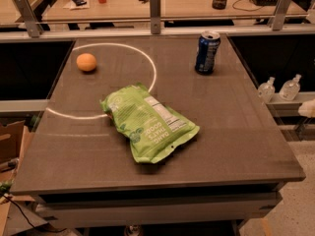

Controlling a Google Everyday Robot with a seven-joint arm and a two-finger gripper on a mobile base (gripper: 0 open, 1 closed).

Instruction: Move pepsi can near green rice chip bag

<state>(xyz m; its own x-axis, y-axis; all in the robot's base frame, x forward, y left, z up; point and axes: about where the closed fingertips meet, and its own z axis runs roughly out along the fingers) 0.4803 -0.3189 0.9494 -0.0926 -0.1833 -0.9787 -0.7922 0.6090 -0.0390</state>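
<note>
The pepsi can [207, 52], dark blue with a silver top, stands upright at the far right of the dark table [236, 132]. The green rice chip bag [147, 122], lime green with a white label panel, lies flat near the table's middle, well apart from the can. Only a pale sliver of my gripper [308, 108] shows at the right edge of the view, beyond the table's right side and away from both things. It holds nothing that I can see.
An orange [86, 62] sits at the far left inside a white circle line [150, 65]. Two small clear bottles [278, 88] stand on a shelf to the right. A metal rail with posts [155, 6] runs along the back. A cardboard box [10, 141] is at the left.
</note>
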